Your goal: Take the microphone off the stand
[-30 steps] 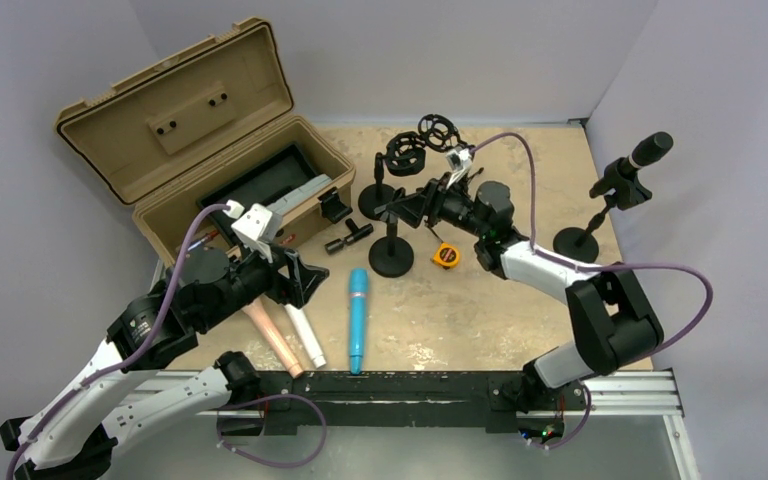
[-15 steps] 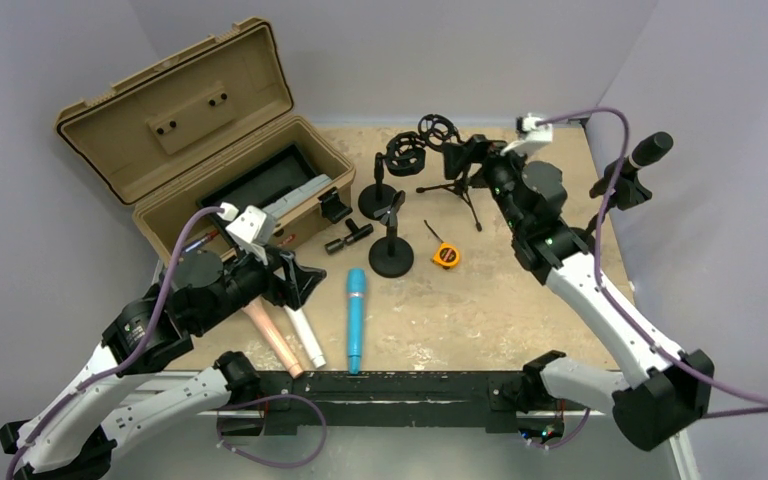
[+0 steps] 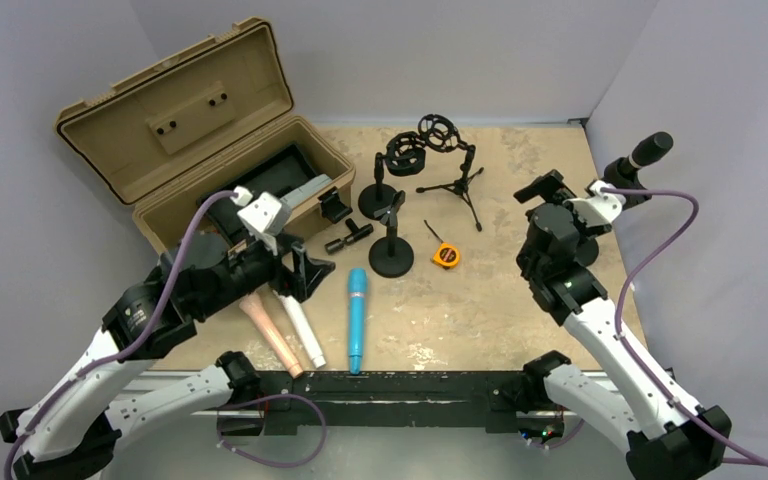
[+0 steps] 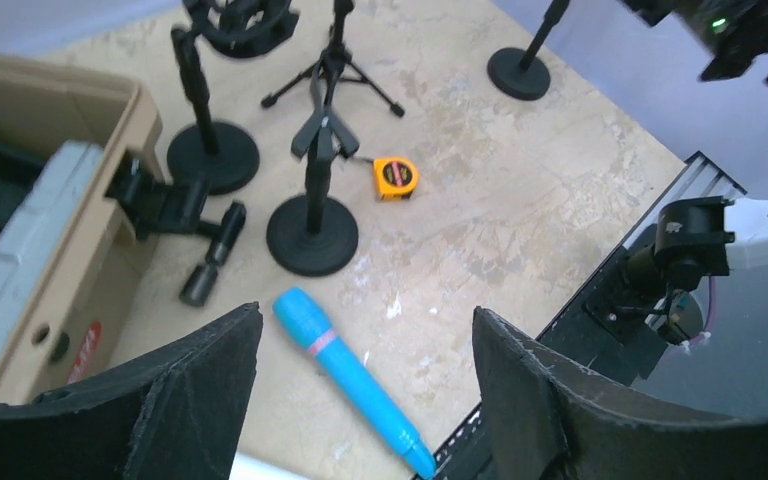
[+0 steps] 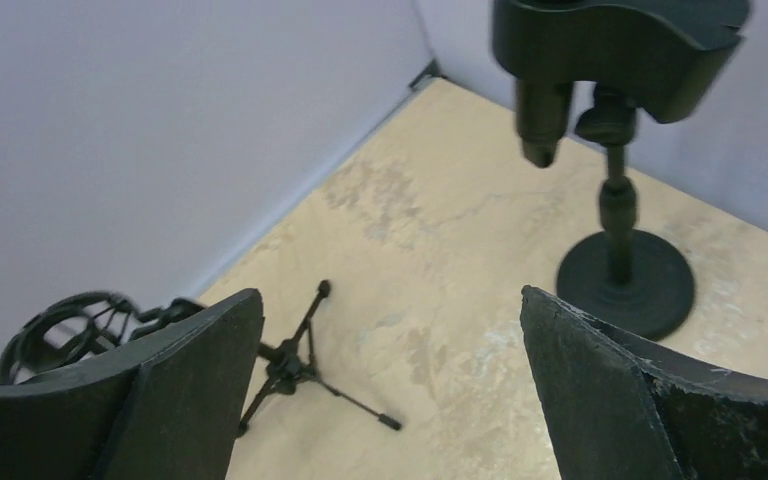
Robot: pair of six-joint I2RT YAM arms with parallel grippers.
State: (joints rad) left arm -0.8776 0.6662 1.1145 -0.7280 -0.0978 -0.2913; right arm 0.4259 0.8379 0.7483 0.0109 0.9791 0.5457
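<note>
A black microphone sits clipped in a black stand at the far right, by the wall. In the right wrist view the clip and microphone end are at the top, above the stand's round base. My right gripper is open and empty, left of that stand and apart from it; in its own view the jaws stand wide. My left gripper is open and empty over the near-left table; its own view shows it above a blue microphone.
An open tan case stands at the back left. Two round-base stands, a tripod with shock mounts, an orange tape measure, the blue microphone, and pink and white microphones lie mid-table.
My right arm has swung from the middle stands to the right, and its gripper now points toward the back of the table. My left gripper has shifted slightly.
</note>
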